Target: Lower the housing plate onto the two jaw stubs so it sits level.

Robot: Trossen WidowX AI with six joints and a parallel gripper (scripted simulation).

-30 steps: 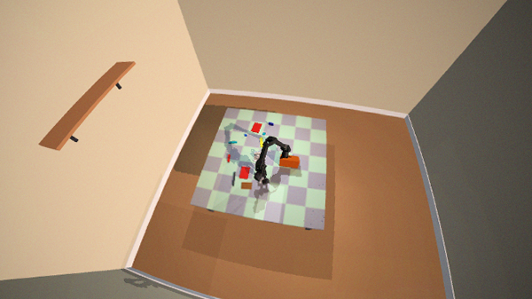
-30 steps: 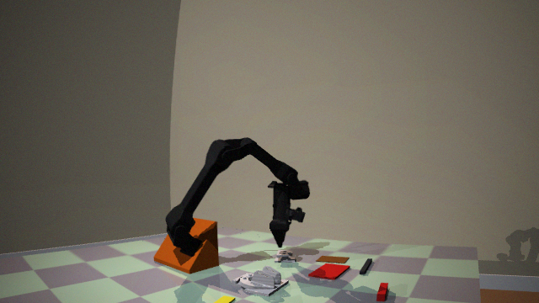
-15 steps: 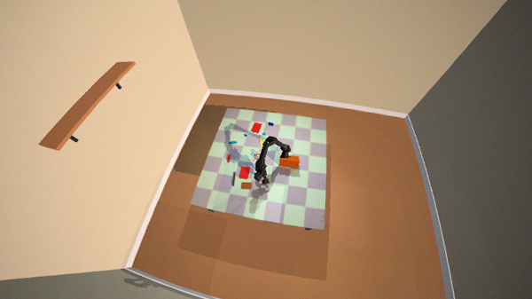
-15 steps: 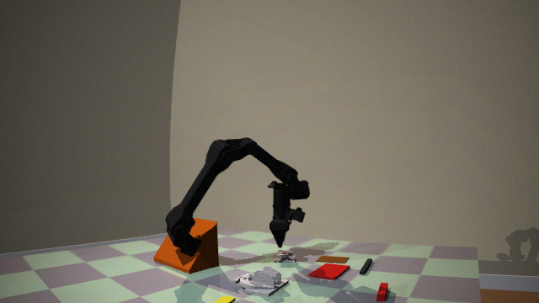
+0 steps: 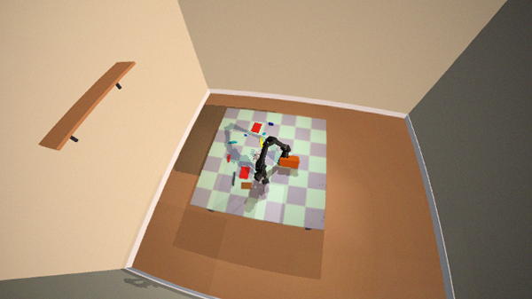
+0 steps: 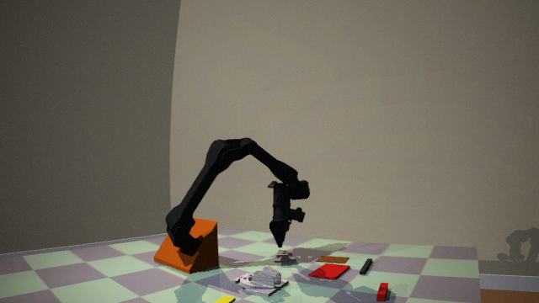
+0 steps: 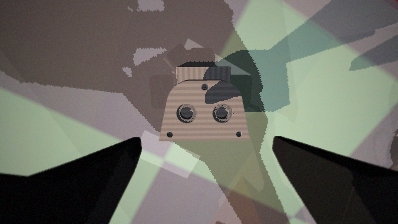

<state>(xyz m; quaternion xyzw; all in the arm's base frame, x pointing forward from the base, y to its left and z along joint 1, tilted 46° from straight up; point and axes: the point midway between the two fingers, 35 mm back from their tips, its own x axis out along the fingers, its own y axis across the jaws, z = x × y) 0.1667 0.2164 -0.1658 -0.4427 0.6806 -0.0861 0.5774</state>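
Housing plate (image 6: 285,254) (image 7: 204,122), right below the open fingers (image 6: 279,233)! They stand wide apart, released, gripping nothing, their tips above the plate and clear of it. Over to the top view: the black arm (image 5: 264,156) (image 6: 198,189) covers the plate's spot, inward from the counter's (image 5: 300,204) (image 6: 446,273) (image 7: 325,112) lower edge, between its two lower corners. The exterior view gives us the gap under the fingertips and the pale grey piece (image 6: 263,281) with upright rounded parts, well apart from the plate. And the wrist view shows the face: beige, finely striped, tapered toward the top, two large round openings side by side, three small dark holes, a ribbed block behind its narrow end, shadow across one upper corner.
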